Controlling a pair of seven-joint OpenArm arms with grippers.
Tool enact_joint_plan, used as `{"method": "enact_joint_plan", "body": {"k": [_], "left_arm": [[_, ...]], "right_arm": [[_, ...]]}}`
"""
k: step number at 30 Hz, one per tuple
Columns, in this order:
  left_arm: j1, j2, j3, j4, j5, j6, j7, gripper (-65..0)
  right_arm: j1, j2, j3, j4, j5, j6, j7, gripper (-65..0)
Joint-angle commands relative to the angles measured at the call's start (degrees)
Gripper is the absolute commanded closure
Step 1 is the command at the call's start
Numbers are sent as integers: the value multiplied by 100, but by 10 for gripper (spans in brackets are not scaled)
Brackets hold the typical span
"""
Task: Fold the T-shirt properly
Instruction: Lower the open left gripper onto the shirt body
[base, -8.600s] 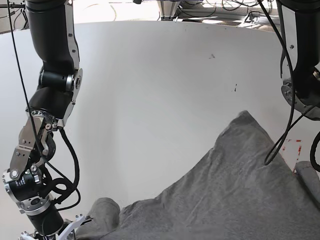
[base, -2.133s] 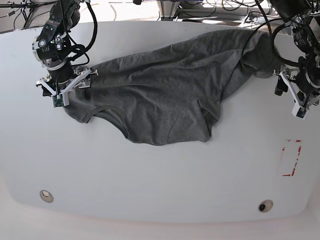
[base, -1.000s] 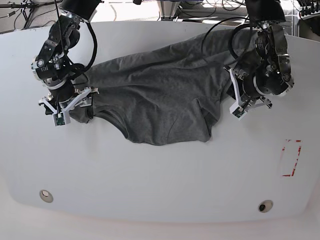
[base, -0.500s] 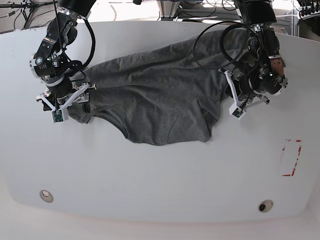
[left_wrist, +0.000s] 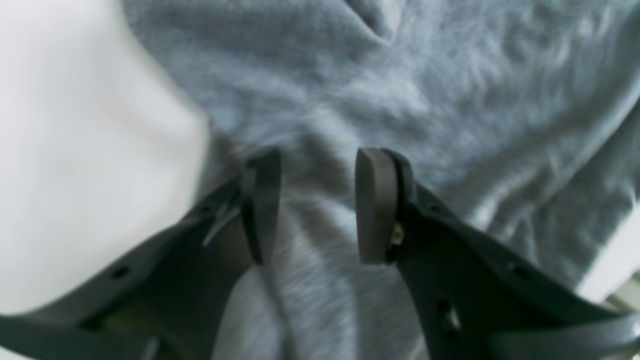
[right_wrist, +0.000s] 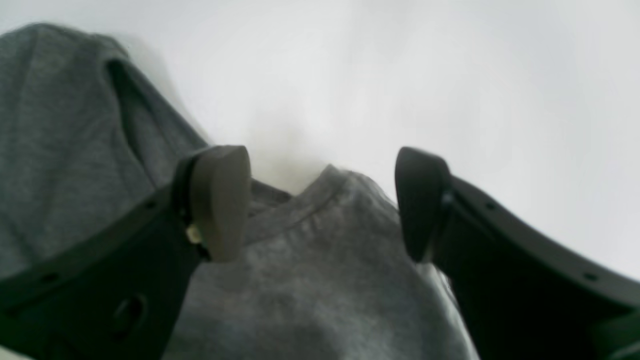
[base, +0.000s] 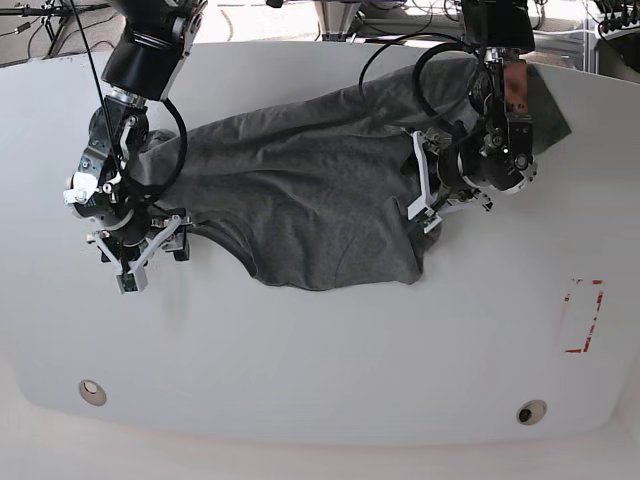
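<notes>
1. Honestly barely started. The T-shirt (base: 320, 190) is a rumpled heap across the far half of the white table (base: 330, 360), with no clean fold anywhere, so flattening and every fold are left.
2. Left gripper (left_wrist: 315, 205) is over the cloth, jaws parted, nothing pinched.
3. Right gripper (right_wrist: 320, 200) has jaws wide apart over a hemmed edge, gripping nothing.
4. No brand, label or print on the shirt that I can read.
</notes>
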Motion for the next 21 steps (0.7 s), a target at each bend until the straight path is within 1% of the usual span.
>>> {"method": "enact_joint_plan", "body": {"k": [1,6,8,16,18,21], "left_arm": [[-57,48,89,111,-52,10,-117,-242],[-116,37,272,96,-54,10,-123,-242],[-209,29,461,74,-16,10,-117,-234],[-336,6,721,69,19,10,-145,-188],[-370,23,799,21,48,10,-186,-163],[-407,26,825,-25,88,10,-202,-161]], "right_arm": [[216,77,-74,23,197,51,226,-431],[423,110,-239,-200,204,37,234,-432],[523,140,-362,-262,178,26,254,-431],[843,166,-597,-612,188,25,266,-431],[965,180,-666,-792,202,43,313,-429],[998,192,-666,-836,193,46,306,-429]]}}
